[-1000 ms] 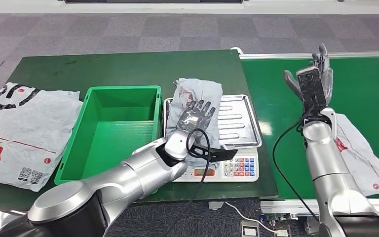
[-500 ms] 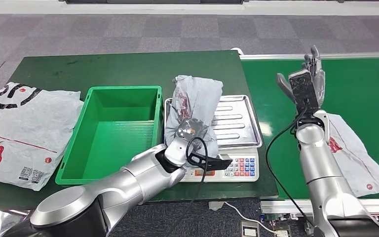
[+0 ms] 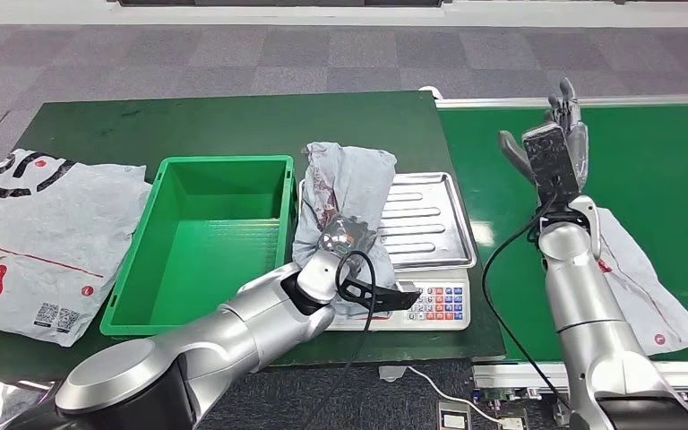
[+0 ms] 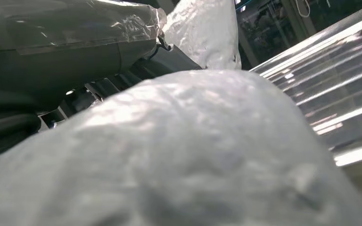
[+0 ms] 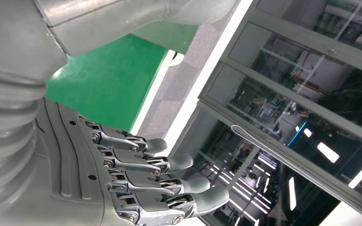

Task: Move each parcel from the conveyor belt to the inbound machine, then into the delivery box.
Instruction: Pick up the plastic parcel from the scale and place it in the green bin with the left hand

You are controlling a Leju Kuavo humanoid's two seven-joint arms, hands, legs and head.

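Observation:
A crumpled grey parcel (image 3: 351, 184) lies on the left part of the scale's steel tray (image 3: 432, 215), its edge reaching toward the green delivery box (image 3: 202, 242). My left hand (image 3: 345, 236) grips the parcel's near end, fingers curled into the plastic. In the left wrist view the parcel (image 4: 193, 150) bulges close to the camera, with the tray (image 4: 330, 84) beside it. My right hand (image 3: 560, 134) is raised over the conveyor belt (image 3: 672, 152), open and holding nothing; its fingers (image 5: 169, 181) are straight. A white parcel (image 3: 640, 282) lies on the belt behind my right forearm.
A large white parcel with red and black print (image 3: 36, 233) lies flat on the green table left of the box. The scale's keypad (image 3: 434, 303) faces the near table edge. A black cable loops from my left wrist.
My left hand went from lying flat on the grey parcel to gripping it, and has shifted it only slightly toward the box. The right hand shifted slightly left.

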